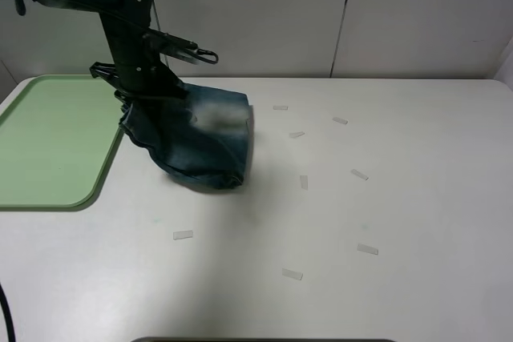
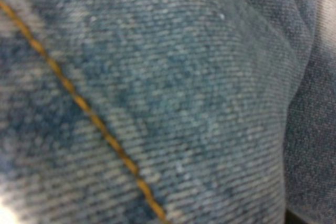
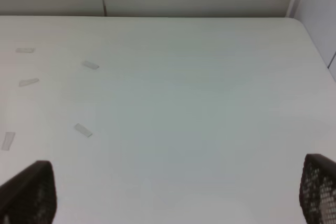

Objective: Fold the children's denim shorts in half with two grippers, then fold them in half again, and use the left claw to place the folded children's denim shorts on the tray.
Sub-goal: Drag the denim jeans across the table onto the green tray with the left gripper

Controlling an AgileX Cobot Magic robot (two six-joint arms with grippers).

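Cameras: one overhead, two wrist-mounted.
High view looks down across the table [image 1: 417, 198] toward the wall; left wrist sits pressed against denim [image 2: 173, 93]; right wrist faces the same tape-marked tabletop.

The left arm reaches down near the table's rear left, its gripper [image 1: 143, 98] clamped on the shorts [image 1: 204, 146] beside the tray's [image 1: 48, 142] inner edge, while the right gripper [image 3: 173, 192] hangs above bare table, jaws spread wide.
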